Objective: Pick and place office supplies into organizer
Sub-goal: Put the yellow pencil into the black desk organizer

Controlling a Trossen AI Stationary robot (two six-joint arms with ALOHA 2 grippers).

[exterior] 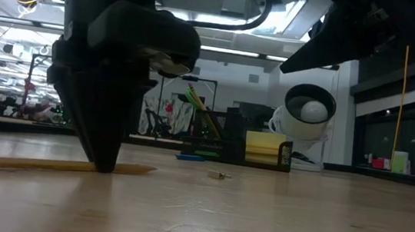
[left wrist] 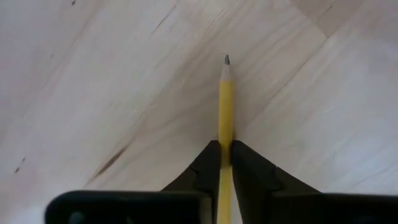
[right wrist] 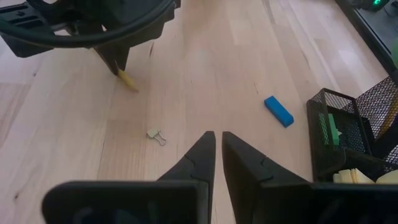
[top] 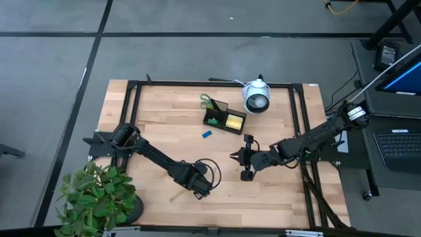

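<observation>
Pencil flat on table, clamped in left claw; right claw together, empty, near organizer.

Counter: pale wooden boards, edged by a black metal frame.
White round device with a dark lens face: stands at the far edge of the counter, a white cable running off along that edge.
Potted plant: green leaves, at the near left corner of the counter.
Laptop: open, on a dark side stand to the right of the counter.
Floor: grey, crossed by dark lines.
</observation>
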